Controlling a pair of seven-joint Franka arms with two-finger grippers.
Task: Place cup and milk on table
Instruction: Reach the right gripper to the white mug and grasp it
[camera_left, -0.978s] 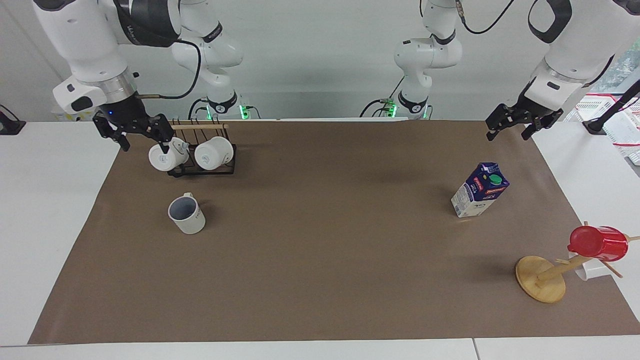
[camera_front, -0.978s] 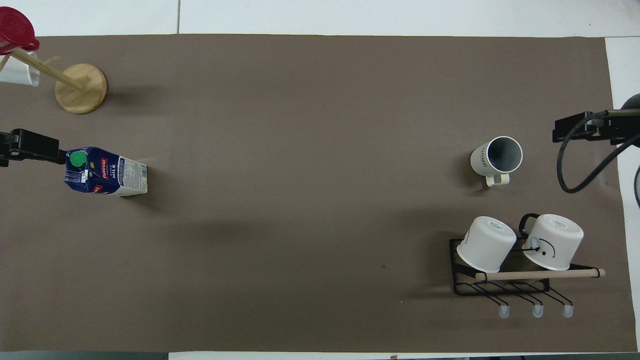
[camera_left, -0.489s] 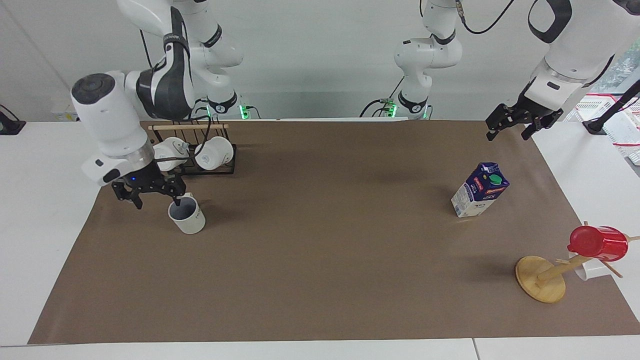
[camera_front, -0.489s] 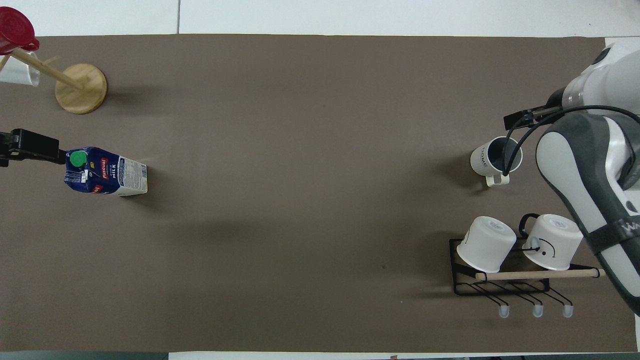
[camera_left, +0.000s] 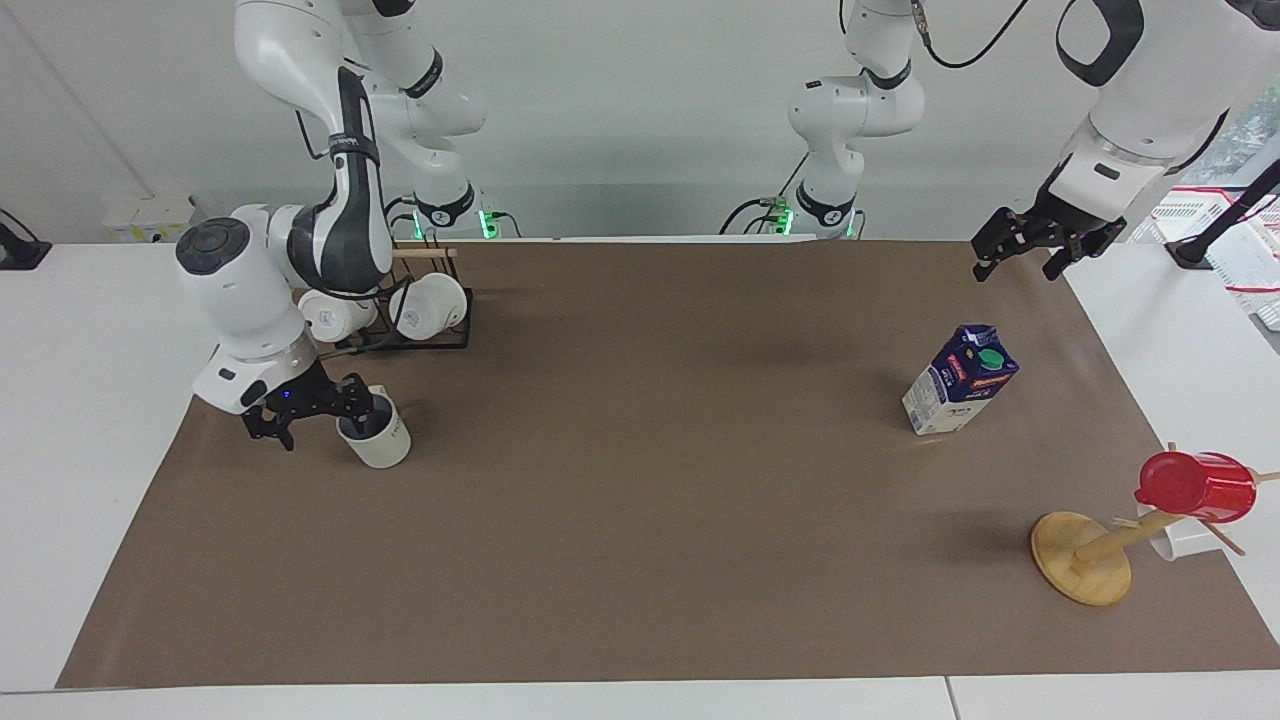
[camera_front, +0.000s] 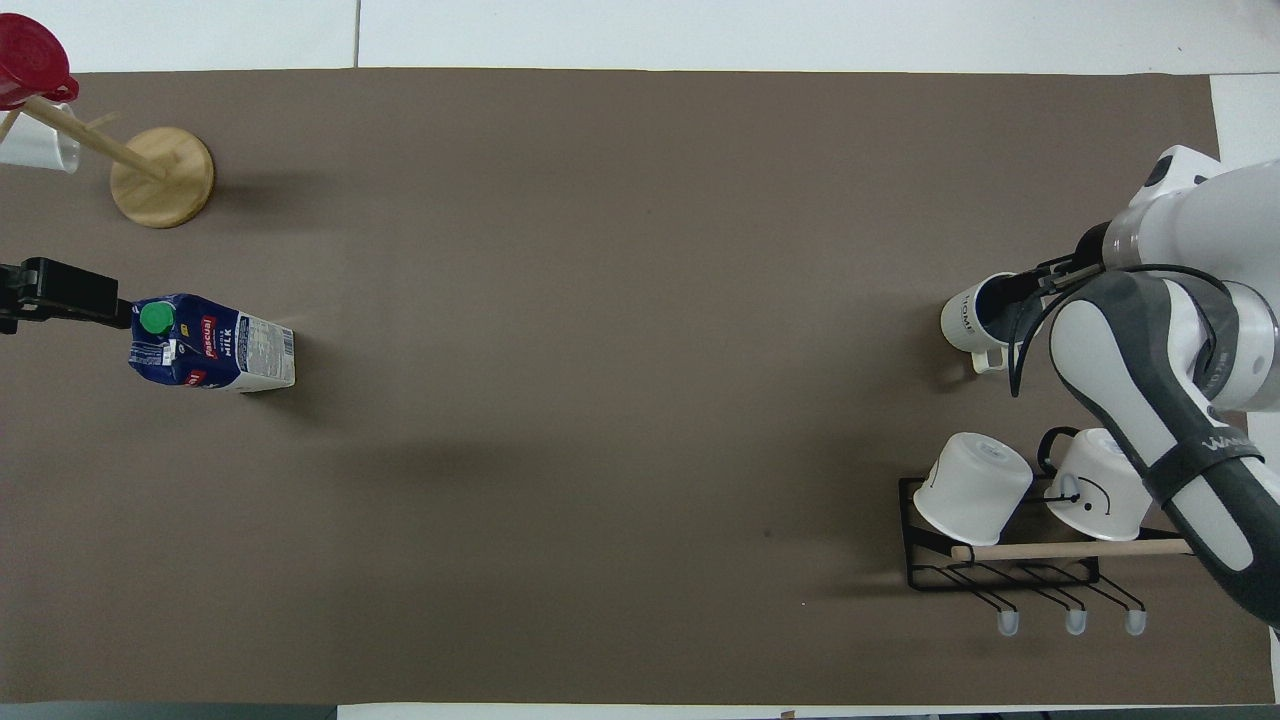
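While open, right end effector (camera_left: 312, 412) seemingly straddles cup (camera_left: 378, 440) rim.

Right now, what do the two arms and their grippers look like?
Both arms have glossy white rounded shells with dark grey or black panels and black rings at the joints. The right arm's panel carries white lettering. Black cables loop along both arms. The right gripper and left gripper are black, with two fingers each. Green lights glow at both bases.

The bench (camera_left: 620, 560) is covered with matt brown paper. The milk (camera_left: 958, 380) carton is printed cardboard with a plastic cap. The cup (camera_left: 378, 441) looks like smooth glazed ceramic.
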